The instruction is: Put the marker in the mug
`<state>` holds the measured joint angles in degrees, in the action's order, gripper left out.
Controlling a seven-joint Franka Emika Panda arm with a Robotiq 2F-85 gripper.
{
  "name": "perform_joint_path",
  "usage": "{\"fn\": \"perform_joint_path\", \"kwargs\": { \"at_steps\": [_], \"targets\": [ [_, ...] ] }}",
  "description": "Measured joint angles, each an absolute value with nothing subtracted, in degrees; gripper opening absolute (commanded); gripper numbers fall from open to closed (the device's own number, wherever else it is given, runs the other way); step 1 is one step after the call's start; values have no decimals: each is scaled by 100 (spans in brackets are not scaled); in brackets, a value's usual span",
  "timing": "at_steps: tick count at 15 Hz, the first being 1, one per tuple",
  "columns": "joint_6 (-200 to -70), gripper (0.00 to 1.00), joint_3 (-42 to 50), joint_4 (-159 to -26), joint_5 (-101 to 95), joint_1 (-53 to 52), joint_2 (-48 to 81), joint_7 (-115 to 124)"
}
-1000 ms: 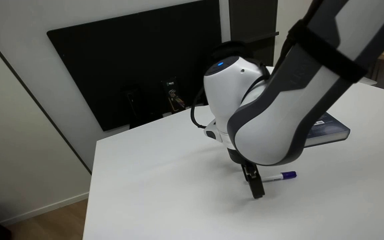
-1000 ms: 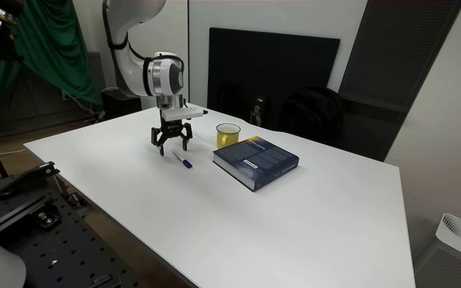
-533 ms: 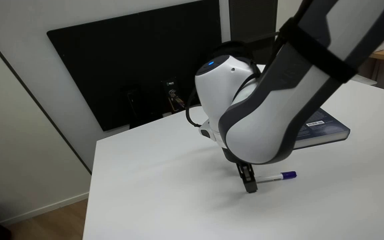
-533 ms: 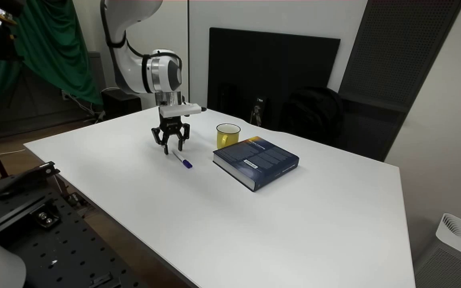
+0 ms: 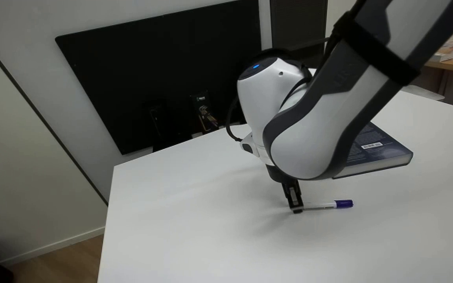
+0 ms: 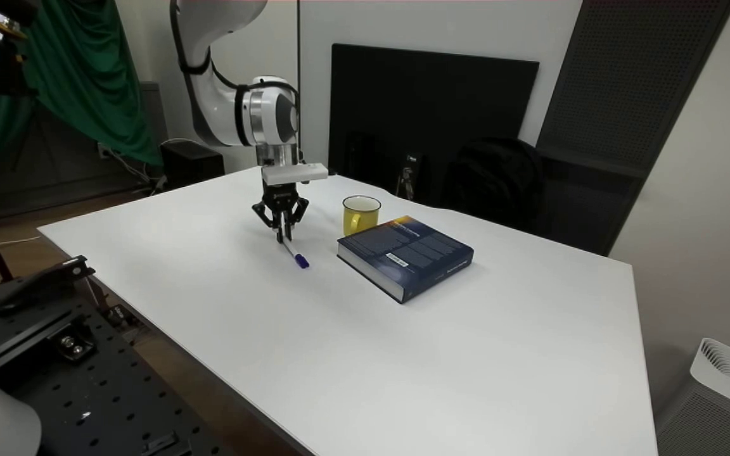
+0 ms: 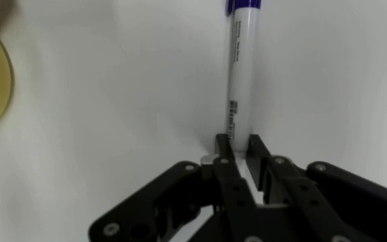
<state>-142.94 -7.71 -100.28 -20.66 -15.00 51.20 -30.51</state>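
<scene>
Drawn together since half a second ago, my black two-fingered tool (image 7: 238,143) is now clamped on the slim white blue-capped marker (image 7: 243,77), which has shifted slightly. I have it near the plain end; the capped end points away from the tool, and its long axis looks roughly level. Whether it is clear of the white tabletop (image 6: 485,354) I can't tell. What matters next is that the squat, enamel-looking yellow mug (image 6: 365,218) sits off to the side of that axis, not in line with it: at the left edge of my wrist view, near the thick dark-blue book (image 6: 406,256). So I judge that a lift and a carry across the marker's length comes next. Held this level, it could catch on the mug's rim, so I'd want it tipped.
</scene>
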Motion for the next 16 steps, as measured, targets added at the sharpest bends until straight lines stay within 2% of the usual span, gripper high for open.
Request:
{"fn": "perform_joint_path", "kwargs": {
  "at_steps": [9,16],
  "targets": [
    [-13561,4,-899,-9841,-1901,-955,5004,-3241],
    [-12762,4,-992,-9371,-1906,-911,4717,-3623]
  ]
}}
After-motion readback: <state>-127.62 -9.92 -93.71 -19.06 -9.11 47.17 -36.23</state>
